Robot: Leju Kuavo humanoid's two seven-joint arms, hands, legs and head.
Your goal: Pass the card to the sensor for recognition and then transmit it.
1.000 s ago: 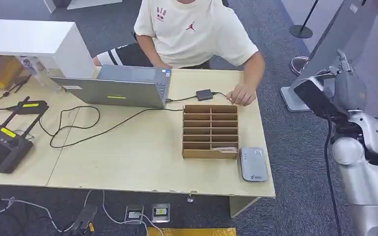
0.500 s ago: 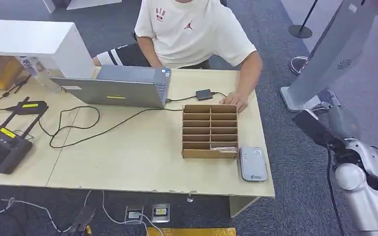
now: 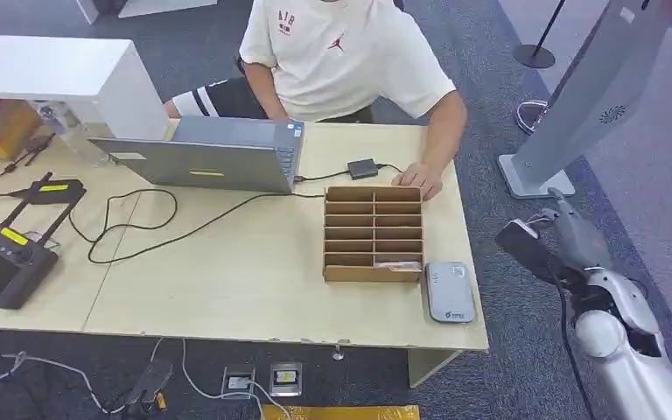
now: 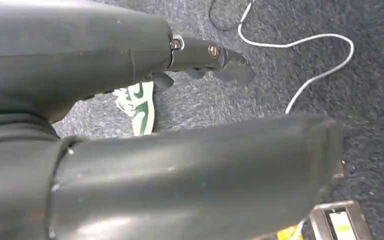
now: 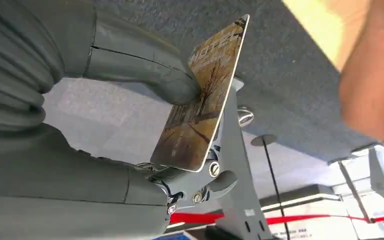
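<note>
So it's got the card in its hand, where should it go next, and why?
Probably swing the right hand in over the table toward the grey sensor beside the wooden slotted box. The card is already pinched in that hand, which hangs off the table's right edge, away from the sensor.

Head view looks down over the table (image 3: 227, 289); wrist views sit close behind each hand.
</note>
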